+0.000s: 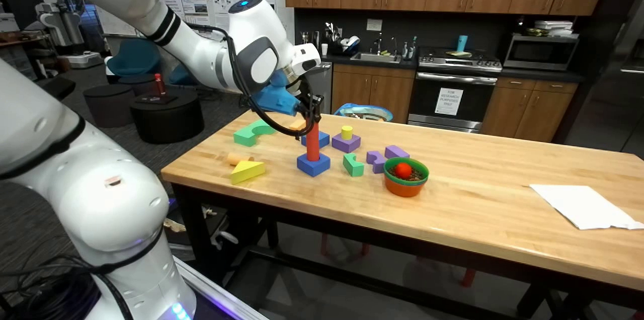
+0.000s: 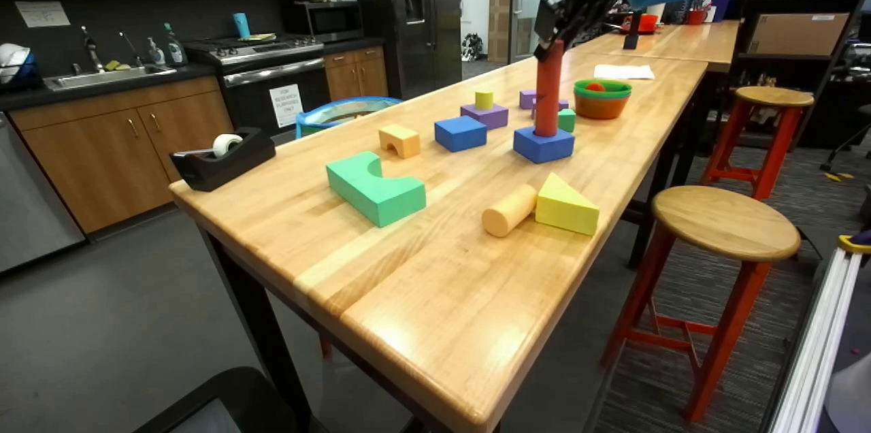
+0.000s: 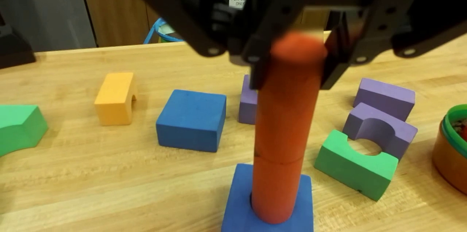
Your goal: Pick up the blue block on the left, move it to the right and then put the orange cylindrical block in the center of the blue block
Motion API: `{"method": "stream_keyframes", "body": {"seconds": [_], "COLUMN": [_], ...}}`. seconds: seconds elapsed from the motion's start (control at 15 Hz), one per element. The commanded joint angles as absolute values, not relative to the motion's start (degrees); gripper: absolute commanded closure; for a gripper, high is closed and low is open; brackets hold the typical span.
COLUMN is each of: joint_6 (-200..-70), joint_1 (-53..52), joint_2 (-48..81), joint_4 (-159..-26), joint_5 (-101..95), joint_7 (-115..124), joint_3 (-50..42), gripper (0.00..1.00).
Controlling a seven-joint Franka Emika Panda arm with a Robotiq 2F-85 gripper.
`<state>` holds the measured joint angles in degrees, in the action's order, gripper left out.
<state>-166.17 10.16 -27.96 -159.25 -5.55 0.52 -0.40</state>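
The orange cylindrical block (image 3: 282, 126) stands upright on a low blue block (image 3: 236, 206), near its middle. The same cylinder (image 1: 312, 145) and blue block (image 1: 321, 167) show in both exterior views, where the cylinder's lower end meets the block's top (image 2: 543, 150). A thin dark mark shows beside its base in the wrist view; I cannot tell if it is a gap or shadow. My gripper (image 3: 292, 84) is shut on the cylinder's upper end, a finger on each side. A second blue block (image 3: 191, 119) lies behind, to the left in the wrist view.
A purple block bearing a yellow cylinder (image 2: 484, 101), a green notched block (image 3: 359, 168) and purple blocks (image 3: 385, 97) lie nearby. A pot with a red ball (image 1: 405, 186) stands farther along. A yellow wedge (image 2: 567, 208), tan cylinder (image 2: 509, 212) and green arch (image 2: 375, 191) lie near the table's end.
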Motion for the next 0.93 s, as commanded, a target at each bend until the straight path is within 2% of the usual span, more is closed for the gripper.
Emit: {"method": "stream_keyframes", "body": {"seconds": [0.0, 0.87], "joint_6": [-167.6, -177.2], "joint_1": [10.8, 4.7], "joint_2": [-26.6, -19.1], "joint_4": [-159.2, -159.6], "joint_5": [-6.3, 0.9], "joint_7": [1.3, -0.5], "joint_3": [0.4, -7.2], "gripper": [0.85, 0.85]}}
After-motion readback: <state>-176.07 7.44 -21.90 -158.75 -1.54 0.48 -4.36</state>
